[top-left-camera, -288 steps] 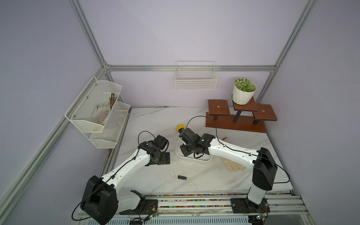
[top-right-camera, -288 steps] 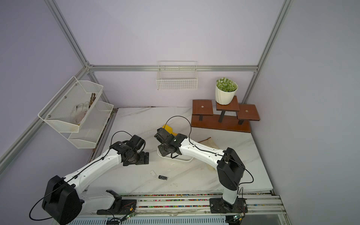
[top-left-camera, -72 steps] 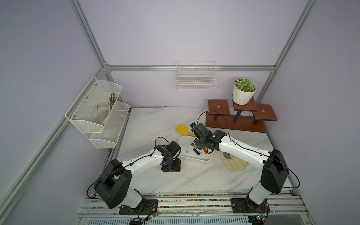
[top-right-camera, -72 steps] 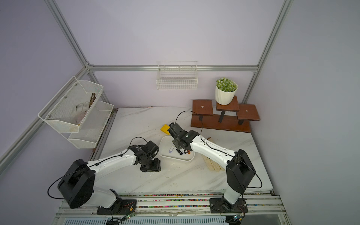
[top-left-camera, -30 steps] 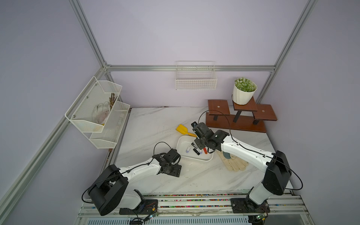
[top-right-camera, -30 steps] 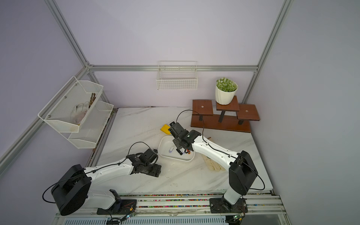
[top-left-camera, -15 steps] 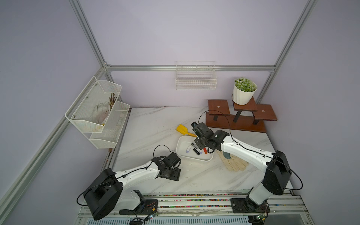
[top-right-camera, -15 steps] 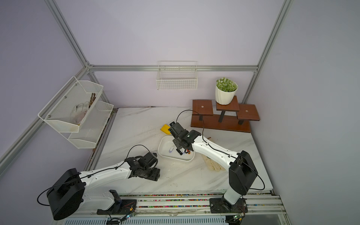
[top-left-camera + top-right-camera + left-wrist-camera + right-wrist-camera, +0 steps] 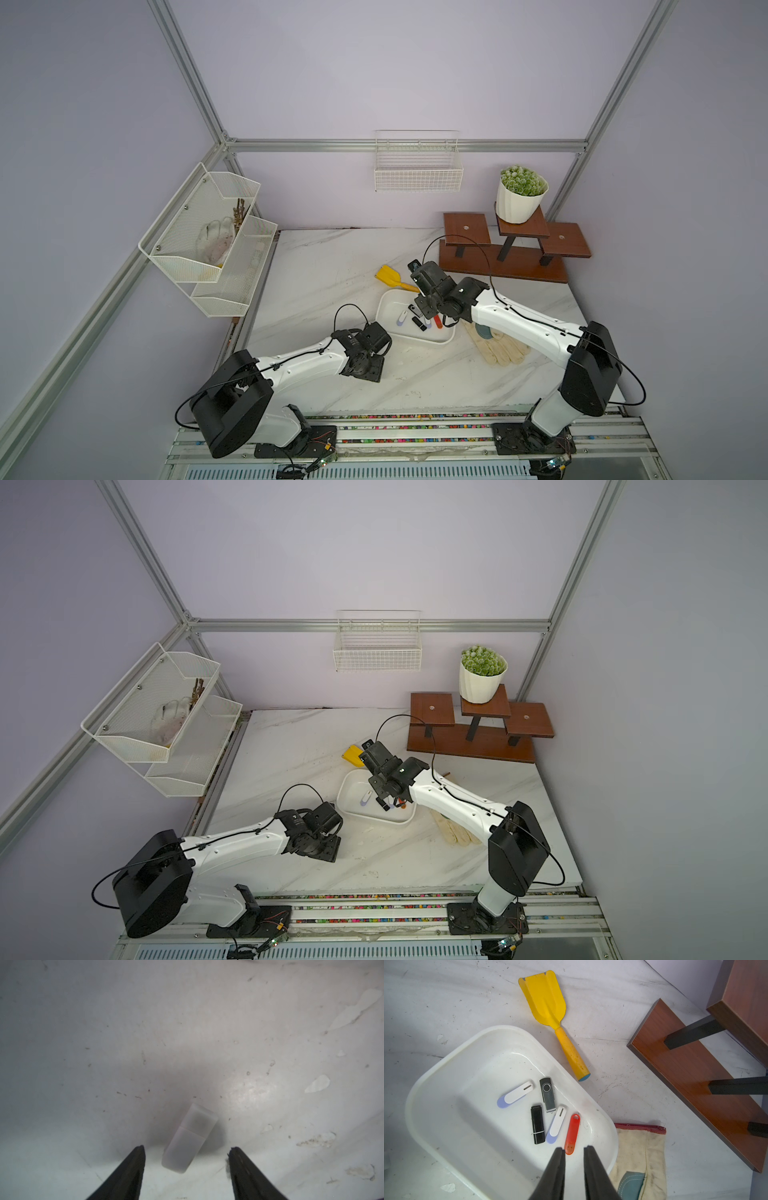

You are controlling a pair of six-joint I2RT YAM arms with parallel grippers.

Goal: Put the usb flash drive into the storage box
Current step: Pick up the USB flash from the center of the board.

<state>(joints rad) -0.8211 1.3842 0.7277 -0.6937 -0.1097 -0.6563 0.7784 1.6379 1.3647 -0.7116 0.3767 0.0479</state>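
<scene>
A small translucent white usb flash drive (image 9: 189, 1138) lies flat on the marble table. My left gripper (image 9: 187, 1147) is open and straddles the drive, one black finger on each side, neither touching it. In both top views the left gripper (image 9: 365, 368) points down at the table in front of the storage box (image 9: 415, 340) and hides the drive. The white storage box (image 9: 446, 1057) holds several flash drives, among them a red one (image 9: 572, 1133) and a black one (image 9: 537, 1124). My right gripper (image 9: 574, 1148) hovers over the box's back right part, slightly open and empty.
A yellow scoop (image 9: 388, 276) lies just behind the box. A cream work glove (image 9: 498, 349) lies to the box's right, under the right arm. A wooden stepped stand (image 9: 503, 262) with a potted plant (image 9: 519, 199) fills the back right. Wire baskets (image 9: 208, 237) hang on the left wall.
My left gripper has shifted toward the table's front edge and sits lower over the drive, with its jaws narrower than before. The right arm has shifted to the right over the box.
</scene>
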